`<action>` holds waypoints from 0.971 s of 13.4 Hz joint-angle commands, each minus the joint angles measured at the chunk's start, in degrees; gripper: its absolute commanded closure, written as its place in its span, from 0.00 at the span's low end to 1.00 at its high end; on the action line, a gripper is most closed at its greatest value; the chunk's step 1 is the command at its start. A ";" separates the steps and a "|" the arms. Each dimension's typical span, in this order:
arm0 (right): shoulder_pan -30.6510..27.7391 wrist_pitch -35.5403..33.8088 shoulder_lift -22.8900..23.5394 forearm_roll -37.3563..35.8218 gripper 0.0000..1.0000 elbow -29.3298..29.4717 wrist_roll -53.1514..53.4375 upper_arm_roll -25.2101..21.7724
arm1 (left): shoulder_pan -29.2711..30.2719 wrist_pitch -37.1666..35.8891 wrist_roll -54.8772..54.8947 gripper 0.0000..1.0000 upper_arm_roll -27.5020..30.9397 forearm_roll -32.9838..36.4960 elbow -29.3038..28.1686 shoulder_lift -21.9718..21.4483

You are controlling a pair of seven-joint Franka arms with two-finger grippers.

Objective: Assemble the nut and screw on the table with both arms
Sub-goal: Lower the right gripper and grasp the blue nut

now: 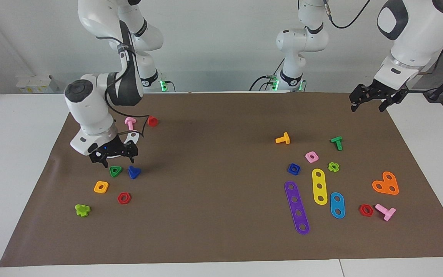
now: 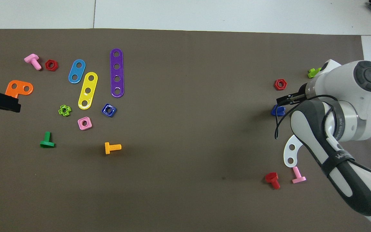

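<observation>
In the facing view, the right gripper point(image 1: 114, 157) hangs low over the brown mat point(image 1: 221, 215) on the white worktop point(image 1: 14, 173), just above the green triangular plastic nut point(image 1: 115, 171) and the small dark-blue plastic screw with the triangular head point(image 1: 134, 172), which lie side by side; its fingers stand apart and hold nothing. The left gripper point(image 1: 371, 103) waits in the air over the mat's corner at the left arm's end, fingers apart. The dark-blue rounded-square plastic nut point(image 1: 293, 168) lies on the mat beside the pink square nut point(image 1: 312, 156). In the overhead view, the right gripper point(image 2: 284, 100) covers part of the screw point(image 2: 277, 111), the nut point(image 2: 109, 110) lies near the purple four-hole strip point(image 2: 117, 72), and the left gripper point(image 2: 2, 102) shows at the edge.
</observation>
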 commanded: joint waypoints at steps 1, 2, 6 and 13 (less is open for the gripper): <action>-0.08 2.27 0.22 1.10 0.00 -2.34 -2.08 0.09 | 0.36 1.08 0.20 0.00 -0.29 0.13 -2.15 -1.78; -0.08 3.75 0.66 1.10 0.01 -3.12 -1.99 0.09 | 0.36 1.08 0.20 0.00 -0.20 0.13 -2.06 -1.78; 1.06 7.90 1.89 1.10 0.23 -5.07 -1.55 0.09 | 0.36 1.08 0.20 0.00 -0.29 0.13 -2.15 -1.78; 0.97 7.38 2.86 1.10 0.49 -5.15 -1.82 0.09 | 0.36 1.08 0.20 0.00 -0.20 0.13 -2.15 -1.78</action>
